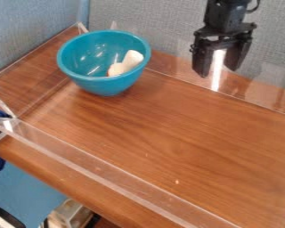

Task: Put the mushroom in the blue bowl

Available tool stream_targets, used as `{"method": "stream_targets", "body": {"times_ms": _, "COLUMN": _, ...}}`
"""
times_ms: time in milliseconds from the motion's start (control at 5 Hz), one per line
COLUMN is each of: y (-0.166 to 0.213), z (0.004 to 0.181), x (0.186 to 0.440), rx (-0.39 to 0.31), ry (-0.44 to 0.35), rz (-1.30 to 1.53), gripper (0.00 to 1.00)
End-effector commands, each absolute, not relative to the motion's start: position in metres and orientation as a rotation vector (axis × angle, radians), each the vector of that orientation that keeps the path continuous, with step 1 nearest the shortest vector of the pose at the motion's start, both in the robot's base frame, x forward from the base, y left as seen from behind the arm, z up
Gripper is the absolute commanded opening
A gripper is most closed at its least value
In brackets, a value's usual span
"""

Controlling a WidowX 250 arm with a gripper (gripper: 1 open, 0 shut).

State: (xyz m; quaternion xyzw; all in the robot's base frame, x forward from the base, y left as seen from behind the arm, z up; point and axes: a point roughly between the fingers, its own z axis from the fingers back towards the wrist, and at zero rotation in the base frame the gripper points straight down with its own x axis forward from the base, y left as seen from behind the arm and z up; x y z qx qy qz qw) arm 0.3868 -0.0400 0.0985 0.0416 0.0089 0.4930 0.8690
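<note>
Two black fingers of the gripper hang spread apart, pointing down, with nothing between them, near the far edge of the wooden table. A clear plastic wall runs along that far edge just below the gripper. Well off to its left stands the blue bowl. Inside it, against the right side, lies a pale cream piece, likely the mushroom, though its cap is not clearly visible.
</note>
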Motion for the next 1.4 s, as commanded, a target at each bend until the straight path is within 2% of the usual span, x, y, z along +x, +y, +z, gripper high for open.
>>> {"method": "stream_targets", "body": {"times_ms": 0, "y": -0.028, "z": 0.115, "x": 0.398, "rx": 0.055, "ry": -0.045, "rz": 1.06, "gripper": 1.0}}
{"method": "stream_targets", "body": {"times_ms": 400, "y": -0.026, "z": 0.091, "x": 0.411, "rx": 0.085, "ry": -0.038, "rz": 1.072, "gripper": 1.0}}
{"method": "stream_targets", "body": {"times_ms": 800, "y": -0.026, "z": 0.075, "x": 0.417, "rx": 0.106, "ry": -0.029, "rz": 1.081, "gripper": 1.0}}
{"method": "stream_targets", "body": {"times_ms": 1000, "y": -0.025, "z": 0.071, "x": 0.418, "rx": 0.112, "ry": -0.027, "rz": 1.085, "gripper": 0.0}}
{"method": "stream_targets", "body": {"times_ms": 1200, "y": -0.025, "z": 0.07, "x": 0.418, "rx": 0.113, "ry": -0.026, "rz": 1.086, "gripper": 0.0}}
